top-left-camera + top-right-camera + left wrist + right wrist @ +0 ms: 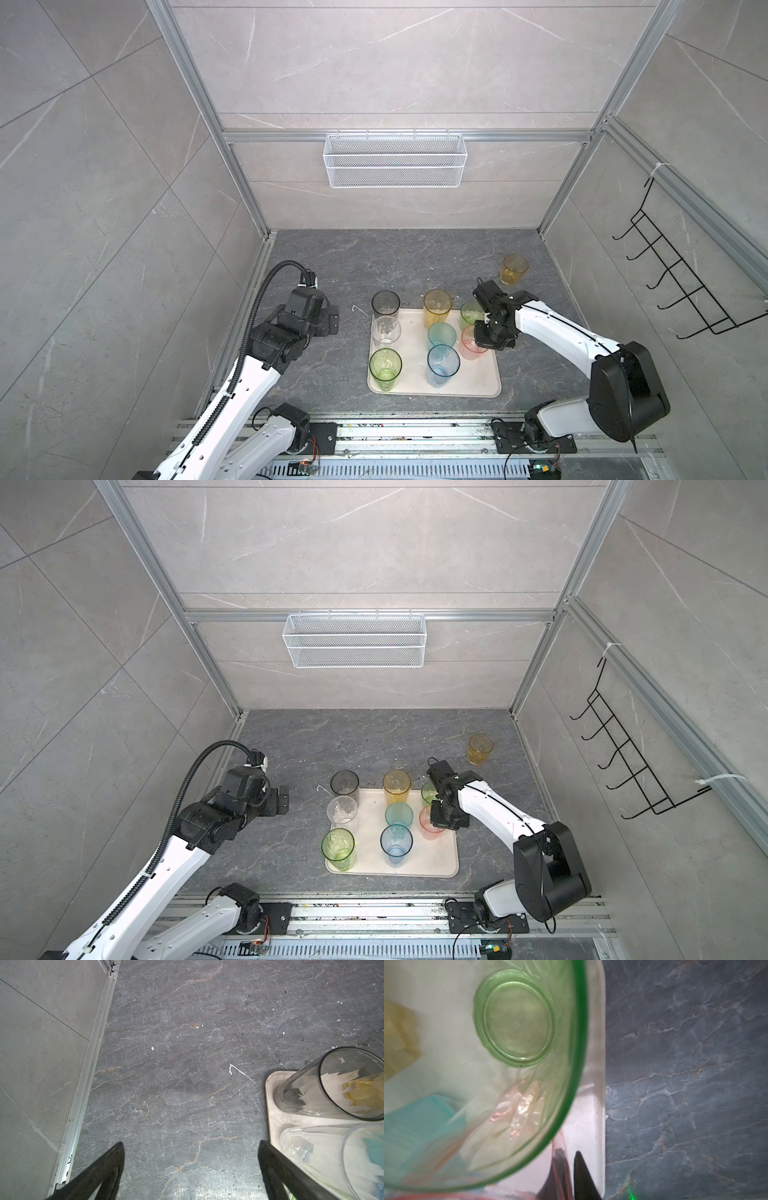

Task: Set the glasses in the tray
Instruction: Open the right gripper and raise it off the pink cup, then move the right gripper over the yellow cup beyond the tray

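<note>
1. In both top views the tray [478, 384] lies on the worktop [332, 257] with eight glasses [443, 361] upright in it; an amber glass [513, 269] stands well apart, off the tray.
2. Left wrist view: the left jaws gape wide over the worktop beside the tray.
3. Right wrist view: the right jaws, narrow, straddle the wall of the pink glass [560, 1144]; whether they pinch it I cannot tell.

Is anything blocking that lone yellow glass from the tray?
Only bare counter lies between the yellow glass and the tray. The green glass, pink glass and right hand crowd that side; the tray's near right corner is free.
</note>
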`<state>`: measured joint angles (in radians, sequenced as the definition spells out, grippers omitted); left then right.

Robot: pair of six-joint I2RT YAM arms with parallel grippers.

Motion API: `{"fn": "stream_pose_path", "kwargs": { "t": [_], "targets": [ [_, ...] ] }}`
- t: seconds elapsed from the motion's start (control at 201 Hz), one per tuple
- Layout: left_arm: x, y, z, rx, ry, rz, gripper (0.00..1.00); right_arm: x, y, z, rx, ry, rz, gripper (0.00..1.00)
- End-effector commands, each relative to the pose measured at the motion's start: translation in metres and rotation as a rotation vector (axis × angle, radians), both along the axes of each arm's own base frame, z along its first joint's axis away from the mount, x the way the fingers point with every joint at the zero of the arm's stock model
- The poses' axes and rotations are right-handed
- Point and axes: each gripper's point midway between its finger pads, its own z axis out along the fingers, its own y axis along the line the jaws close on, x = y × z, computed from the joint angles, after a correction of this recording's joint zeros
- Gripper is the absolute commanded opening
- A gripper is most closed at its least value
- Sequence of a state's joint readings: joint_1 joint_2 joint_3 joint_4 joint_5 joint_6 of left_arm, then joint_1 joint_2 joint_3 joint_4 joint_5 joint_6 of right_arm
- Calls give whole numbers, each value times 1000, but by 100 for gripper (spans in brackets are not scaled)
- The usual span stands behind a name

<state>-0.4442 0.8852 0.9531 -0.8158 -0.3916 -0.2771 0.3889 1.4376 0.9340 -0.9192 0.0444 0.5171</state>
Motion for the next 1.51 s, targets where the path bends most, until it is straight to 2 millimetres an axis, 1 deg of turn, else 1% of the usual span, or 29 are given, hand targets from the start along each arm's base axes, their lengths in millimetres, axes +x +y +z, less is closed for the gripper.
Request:
{"fn": "stream_pose_path", "kwargs": {
  "t": [0.0,0.085,0.179,0.473,0.702,0.856,0.946,1.036,1.155,1.309,1.369,1.504],
  "targets": [
    [1,3,9,-5,-20,20,100,4,-3,13,-30,-15,14,25],
    [1,3,9,-5,-20,19,100,7,-4,23,-35,-34,15,33],
    [1,2,9,-5,-20,18,100,9,-3,34,-27,-56,17,36],
    [1,2,9,-6,-19,19,100,19,-2,69,-5,-153,21,40],
    [0,3,10,-8,-22,20,100,28,-12,84,-50,-234,-4,42],
    [0,3,9,-9,-21,19,100,36,-15,102,-51,-325,-12,44],
    [0,3,9,-9,-20,19,100,43,-19,114,-63,-390,-20,49],
    [0,3,10,-9,-21,18,100,50,-24,124,-82,-446,-46,56],
    [0,3,10,-12,-25,20,100,62,-28,135,-82,-537,-80,61],
    [0,3,10,-11,-25,19,100,80,-38,140,-104,-627,-122,64],
    [0,3,10,-14,-25,20,100,89,-45,142,-134,-647,-135,67],
    [-1,2,9,-18,-23,16,100,108,-62,140,-165,-650,-186,68]
  ]
}}
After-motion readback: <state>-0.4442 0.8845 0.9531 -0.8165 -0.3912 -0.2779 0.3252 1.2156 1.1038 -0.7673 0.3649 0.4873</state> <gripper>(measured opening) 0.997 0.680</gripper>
